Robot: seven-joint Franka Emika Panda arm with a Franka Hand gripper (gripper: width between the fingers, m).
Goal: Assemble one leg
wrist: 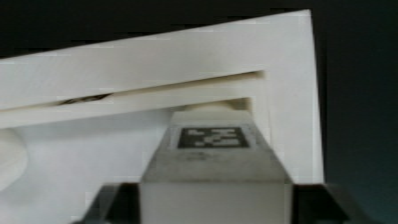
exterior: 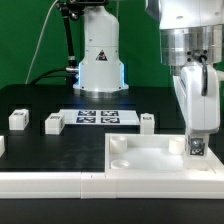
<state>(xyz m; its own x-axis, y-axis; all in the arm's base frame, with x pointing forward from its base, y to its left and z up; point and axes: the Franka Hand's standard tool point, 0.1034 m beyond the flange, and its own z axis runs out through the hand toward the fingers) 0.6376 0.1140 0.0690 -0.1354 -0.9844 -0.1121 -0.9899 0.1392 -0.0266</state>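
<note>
item: pincer of the panda arm, exterior view's right, lowered over the near right corner of the large white square panel. fingers closed on one leg, a small white block with a black-and-white tag facing the camera. the leg is held upright, its lower end at or just above the panel's corner; contact cannot be told.

item: the same leg in the wrist view, tag visible, held between the dark fingers at the frame's lower edge, with the white panel's corner behind it.

item: white square panel, lying flat on the black surface at the front, raised rim, three round corner sockets visible, at its far left, near left and far right corners.

item: three loose legs lying on the surface, well apart from one another: one at the exterior view's left, one just beside the marker board's left end, one just beside its right end.

item: marker board, flat, centre of the surface, carrying several tags.

item: white robot base behind the board.
</note>
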